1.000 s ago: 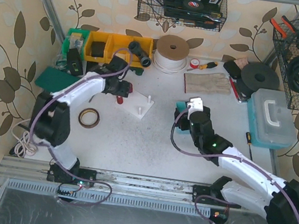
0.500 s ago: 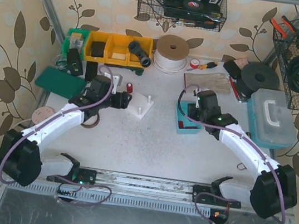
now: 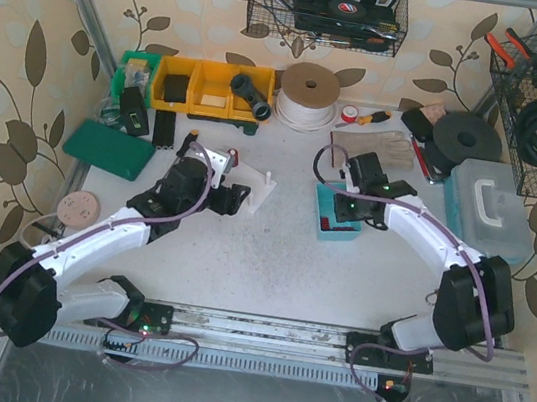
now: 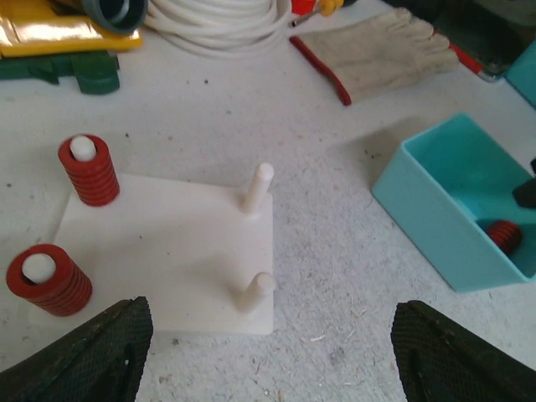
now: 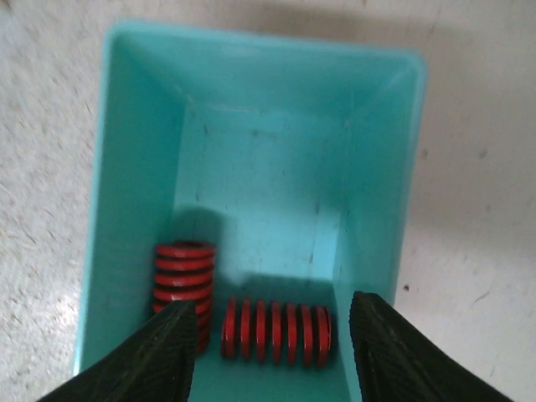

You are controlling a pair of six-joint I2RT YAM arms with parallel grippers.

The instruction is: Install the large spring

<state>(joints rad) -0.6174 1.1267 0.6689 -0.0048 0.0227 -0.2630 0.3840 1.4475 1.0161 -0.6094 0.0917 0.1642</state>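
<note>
Two red springs sit in the teal bin (image 5: 260,167): both lying on their sides, one in the left corner. My right gripper (image 5: 272,352) hovers over the bin, open, its fingers either side of the other spring with gaps showing. The white base plate (image 4: 176,243) carries two red springs on its left pegs (image 4: 88,172) (image 4: 48,280), and two bare pegs (image 4: 260,182) (image 4: 255,291). My left gripper (image 4: 276,360) is wide open and empty at the plate's near edge. In the top view it (image 3: 233,199) sits beside the plate (image 3: 258,191).
Yellow bins (image 3: 200,85), a white cable coil (image 3: 308,91) and a glove (image 3: 372,148) line the back. A pale blue case (image 3: 489,214) stands right of the teal bin (image 3: 325,228). A green pad (image 3: 109,149) and a round disc (image 3: 76,205) lie at the left.
My right gripper has narrowed its jaws over the teal bin while that arm shifted. My left arm has shifted a little beside the plate, still open.
</note>
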